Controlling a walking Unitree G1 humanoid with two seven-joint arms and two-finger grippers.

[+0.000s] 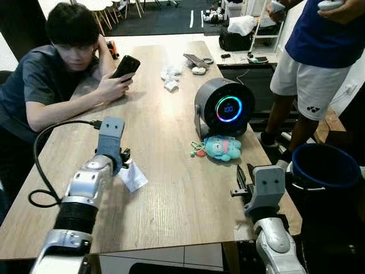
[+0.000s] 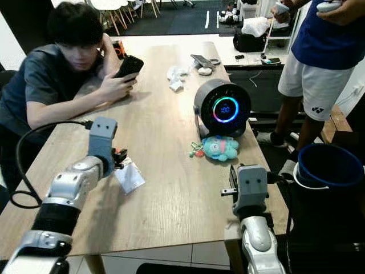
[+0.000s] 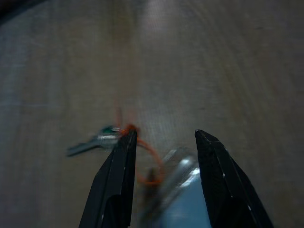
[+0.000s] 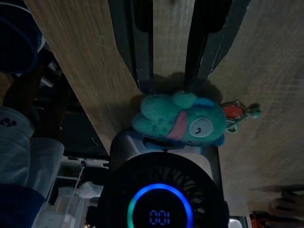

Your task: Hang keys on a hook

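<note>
**Keys on the table under the left gripper**

The keys (image 3: 102,140) lay flat on the wooden table (image 1: 171,188), on an orange ring with a clear plastic tag (image 1: 133,177) beside them. The left gripper (image 3: 164,142) hovered just above them with its two black fingers (image 3: 118,180) spread apart and nothing between them; one fingertip stood right over the orange ring. The wrist picture was blurred.

Farther right on the table lay a teal plush toy (image 1: 223,148) with a small charm at its side, resting against the foot of a round black fan (image 1: 223,107) with a lit ring display. The right gripper (image 4: 168,85) pointed at the plush from near the table's edge, its fingers slightly parted and empty.

A seated person (image 1: 54,74) leaned on the table's left side holding a phone (image 1: 126,66). Another person (image 1: 319,63) stood to the right, near a dark blue bin (image 1: 325,165).
</note>
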